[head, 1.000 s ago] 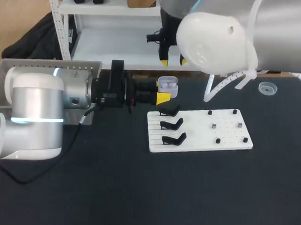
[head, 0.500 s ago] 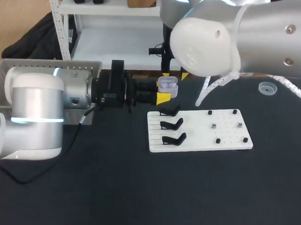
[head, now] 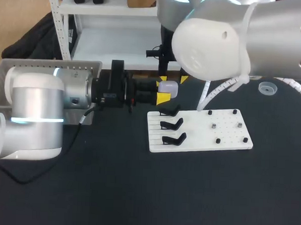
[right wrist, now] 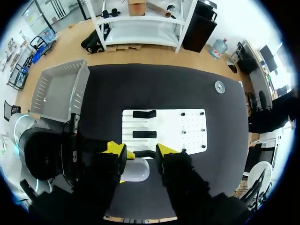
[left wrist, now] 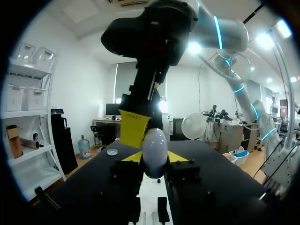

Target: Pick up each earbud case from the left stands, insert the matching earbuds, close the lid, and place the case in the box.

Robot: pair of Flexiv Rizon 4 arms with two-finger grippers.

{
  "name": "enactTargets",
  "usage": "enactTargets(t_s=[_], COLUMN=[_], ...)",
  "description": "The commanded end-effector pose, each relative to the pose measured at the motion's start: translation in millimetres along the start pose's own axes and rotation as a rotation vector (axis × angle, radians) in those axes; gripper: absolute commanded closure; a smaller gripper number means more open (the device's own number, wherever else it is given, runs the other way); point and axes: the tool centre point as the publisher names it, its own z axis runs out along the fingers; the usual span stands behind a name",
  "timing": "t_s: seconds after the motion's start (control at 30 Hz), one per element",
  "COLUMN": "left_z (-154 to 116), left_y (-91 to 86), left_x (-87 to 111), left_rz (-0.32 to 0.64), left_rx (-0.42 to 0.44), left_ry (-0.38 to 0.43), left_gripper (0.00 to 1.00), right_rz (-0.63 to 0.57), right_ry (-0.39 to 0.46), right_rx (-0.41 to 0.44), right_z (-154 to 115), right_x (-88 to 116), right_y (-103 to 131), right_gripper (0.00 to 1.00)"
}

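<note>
Closed since the earlier frame, the pale lilac rounded plastic earbud case (head: pixel 167 86) is pinched by the left tool (left wrist: pixel 155 159) above the black tabletop (head: pixel 136 192); the right tool (right wrist: pixel 140 150) is held spread just over it.

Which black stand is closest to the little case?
The rearmost stand on the white board, beside the case in the left claw; the other two lie farther off.

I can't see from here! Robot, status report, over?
Left gripper shut on earbud case, lid closed. Right gripper open, just above it. Nothing seen blocking the box.
</note>
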Motion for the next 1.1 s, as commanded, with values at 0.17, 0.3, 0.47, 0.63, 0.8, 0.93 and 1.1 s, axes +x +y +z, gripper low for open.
enactTargets(t_s=[0.17, 0.3, 0.47, 0.63, 0.8, 0.93, 1.1], left_z=[0, -33, -82, -138, -191, -233, -272], left_y=[0.1, 13.2, 25.1, 47.0, 79.7, 104.8, 126.8], left_x=[0.2, -24.6, -50.9, -51.2, -30.2, -5.8, 23.9], left_rz=[0.001, 0.050, 0.129, 0.204, 0.199, 0.161, 0.142], left_rx=[-0.002, -0.054, -0.126, -0.232, -0.310, -0.336, -0.391], left_ry=[-0.002, -0.002, 0.031, 0.151, 0.223, 0.246, 0.299], left_gripper=[1.00, 1.00, 1.00, 1.00, 1.00, 1.00, 1.00], right_rz=[0.083, 0.147, 0.203, 0.227, 0.241, 0.248, 0.272], right_ry=[-0.143, -0.189, -0.199, -0.170, -0.153, -0.144, -0.137], right_rx=[-0.021, -0.078, -0.117, -0.119, -0.119, -0.115, -0.110], right_z=[-32, -33, -26, -18, -14, -12, -11], right_x=[-3, 1, 11, 18, 23, 26, 31], right_y=[-19, -26, -30, -31, -31, -29, -29], right_gripper=[0.58, 0.53, 0.50, 0.49, 0.48, 0.49, 0.49])
